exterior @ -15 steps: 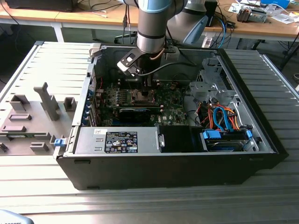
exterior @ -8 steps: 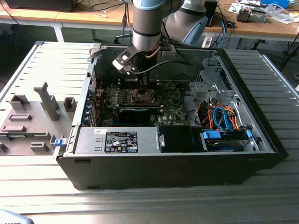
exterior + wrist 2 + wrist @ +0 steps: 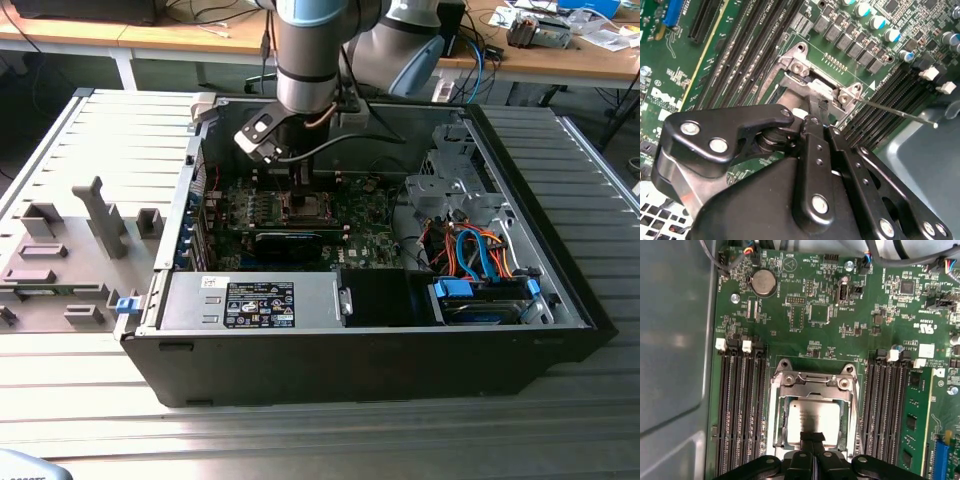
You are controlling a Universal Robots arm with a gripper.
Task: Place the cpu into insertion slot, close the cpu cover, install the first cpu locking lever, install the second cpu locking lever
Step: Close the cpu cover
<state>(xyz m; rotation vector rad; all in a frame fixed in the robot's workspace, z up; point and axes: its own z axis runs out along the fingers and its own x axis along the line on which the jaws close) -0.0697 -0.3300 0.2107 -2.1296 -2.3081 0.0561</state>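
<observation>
A: Well, how far along is the job, would you say?

B: Roughly halfway, I judge; the chip [image 3: 812, 417] lies flat inside the socket [image 3: 773, 410], silver top up, on the green board [image 3: 805, 290] within the open computer case [image 3: 400, 350] on the table [image 3: 300, 440].

A: And the cover?

B: In the first wrist view the cover [image 3: 815, 391] looks laid down over the chip, its frame around the chip's edges and the silver top showing through the window; whether it sits fully flat I cannot tell.

A: Where is the pincer?

B: The pincer [image 3: 812, 436] stands right over the socket; its two black fingers are pressed together with nothing between them, and their tip is at one edge of the cover, touching it or just above; I cannot say which.

A: So the levers remain?

B: It seems so; in the second wrist view one thin wire lever [image 3: 900, 113] sticks out free from a corner of the socket, so I take it as not latched; of the other lever I cannot judge.

A: Two steps done, two left?

B: That is my reading; chip placed, cover down or nearly so, levers not yet fastened.
</observation>
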